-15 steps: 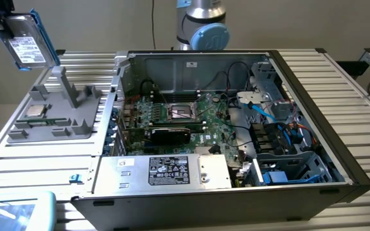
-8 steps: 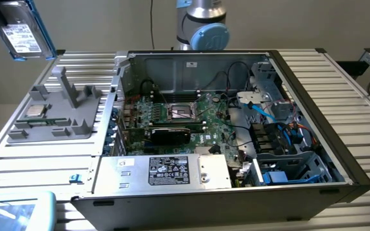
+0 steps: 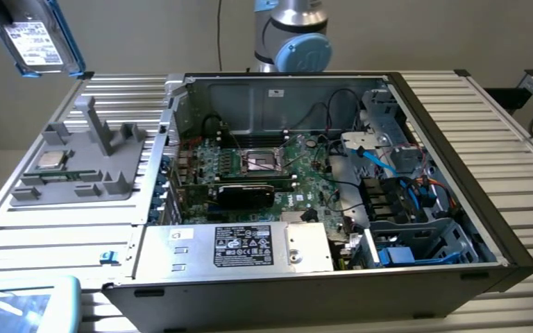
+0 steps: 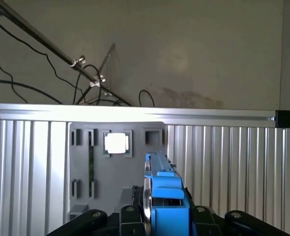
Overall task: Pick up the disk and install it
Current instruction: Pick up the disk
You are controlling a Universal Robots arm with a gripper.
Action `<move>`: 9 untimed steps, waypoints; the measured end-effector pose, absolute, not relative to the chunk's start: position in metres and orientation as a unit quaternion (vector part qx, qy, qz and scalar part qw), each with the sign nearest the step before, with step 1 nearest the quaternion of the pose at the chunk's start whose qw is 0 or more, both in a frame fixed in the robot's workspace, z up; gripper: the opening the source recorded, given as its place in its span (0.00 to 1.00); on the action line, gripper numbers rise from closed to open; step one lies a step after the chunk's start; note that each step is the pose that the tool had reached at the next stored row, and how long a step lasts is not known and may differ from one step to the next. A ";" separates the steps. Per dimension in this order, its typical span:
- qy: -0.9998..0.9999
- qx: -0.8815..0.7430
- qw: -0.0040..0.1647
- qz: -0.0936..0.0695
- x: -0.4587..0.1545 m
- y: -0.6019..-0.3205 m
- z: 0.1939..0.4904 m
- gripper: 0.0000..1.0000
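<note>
Gripper (image 4: 162, 219), half closed on the blue-framed disk (image 3: 37, 36), holds it well above the grey holder (image 3: 81, 163) beside the open computer case (image 3: 285, 94); a steady, level carry should clear the case's wall without slipping.

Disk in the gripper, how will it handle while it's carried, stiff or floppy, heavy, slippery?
Probably stiff: the disk is a flat silver slab in a blue bracket, sitting edge-on in the gripper without sagging. Likely heavy for its size. The smooth plastic bracket might slip, and a drop would probably damage it.
</note>
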State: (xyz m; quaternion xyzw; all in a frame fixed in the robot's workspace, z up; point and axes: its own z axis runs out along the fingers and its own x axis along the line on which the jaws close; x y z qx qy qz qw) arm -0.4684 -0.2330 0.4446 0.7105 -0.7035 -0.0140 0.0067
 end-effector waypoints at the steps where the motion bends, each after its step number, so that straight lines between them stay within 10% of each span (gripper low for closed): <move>1: -0.704 0.711 0.006 -0.014 -0.466 -0.234 0.447 0.37; 9: -0.703 0.711 0.005 -0.016 -0.440 -0.241 0.466 0.37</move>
